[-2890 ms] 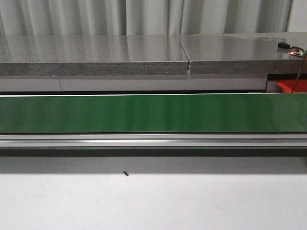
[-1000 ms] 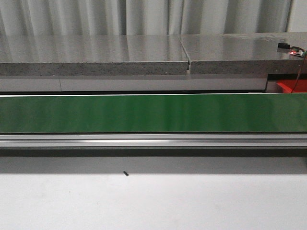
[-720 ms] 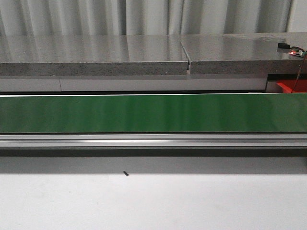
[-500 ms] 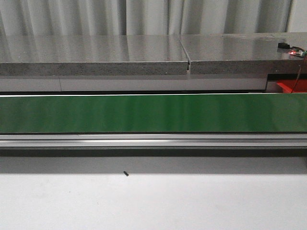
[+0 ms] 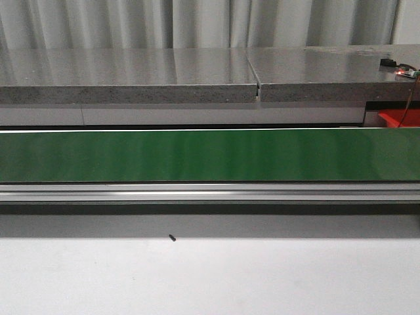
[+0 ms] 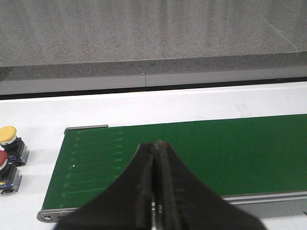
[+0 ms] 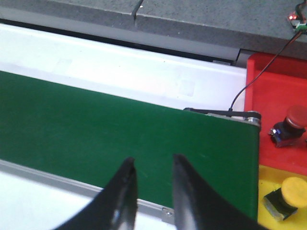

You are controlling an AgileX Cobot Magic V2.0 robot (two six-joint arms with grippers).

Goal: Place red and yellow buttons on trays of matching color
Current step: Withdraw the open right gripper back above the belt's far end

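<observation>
Belt [image 5: 210, 155] in front view unchanged from earlier frames; no hands visible there. Left hand [image 6: 154, 146] fingers together over belt end, yellow button [image 6: 9, 139] and red button [image 6: 5, 170] on desk beside it. Right hand [image 7: 151, 165] fingers apart; beyond it, red button on red tray [image 7: 273, 91], yellow button on yellow tray [image 7: 273, 179].

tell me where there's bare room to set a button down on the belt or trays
The green belt is bare along its whole visible length. The red tray has open floor beside its red button; the yellow tray is barely in view, with a yellow button filling most of it.
</observation>
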